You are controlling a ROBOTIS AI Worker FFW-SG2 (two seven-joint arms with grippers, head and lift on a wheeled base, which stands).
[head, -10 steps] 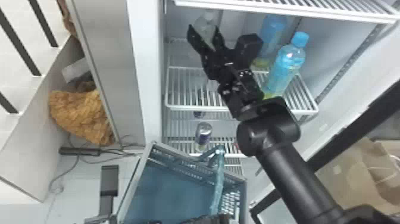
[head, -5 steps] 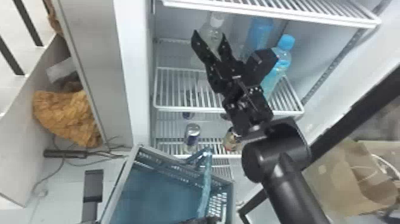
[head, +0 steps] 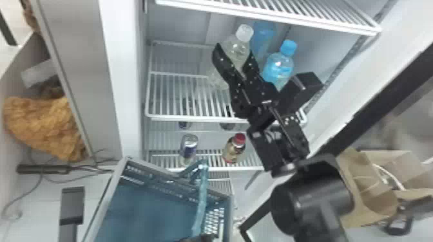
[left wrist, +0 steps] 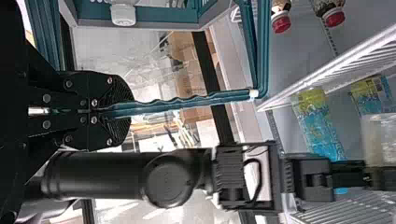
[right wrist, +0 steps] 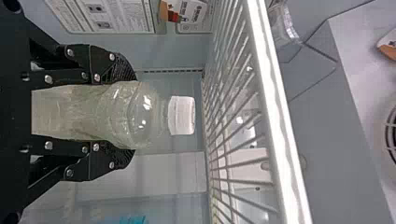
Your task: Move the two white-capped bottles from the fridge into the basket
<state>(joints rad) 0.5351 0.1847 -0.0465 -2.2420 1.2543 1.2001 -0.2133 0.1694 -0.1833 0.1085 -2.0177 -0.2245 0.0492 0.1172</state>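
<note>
My right gripper (head: 236, 59) is inside the fridge, its fingers on both sides of a clear white-capped bottle (head: 239, 48). In the right wrist view that bottle (right wrist: 133, 114) fills the space between the fingertips, and my right gripper (right wrist: 123, 115) is shut on its body, the cap beyond them. My left gripper (head: 201, 238) is low in the head view; in the left wrist view, my left gripper (left wrist: 119, 110) is shut on the teal handle (left wrist: 187, 103) of the basket. The basket (head: 154, 181) stands before the fridge, and a white cap (left wrist: 123, 15) shows at its wall.
Blue-capped bottles (head: 278, 67) stand right of the held bottle on the same wire shelf (head: 180, 117). Another shelf (head: 274, 14) spans above. Below are a can (head: 189, 146) and a red-capped bottle (head: 235, 148). Paper bags (head: 370, 190) sit at right, beyond the fridge door's edge.
The head view has shifted. My right gripper has come to the white-capped bottle, whose body now lies between its fingers. My left gripper remains low by the basket handle.
</note>
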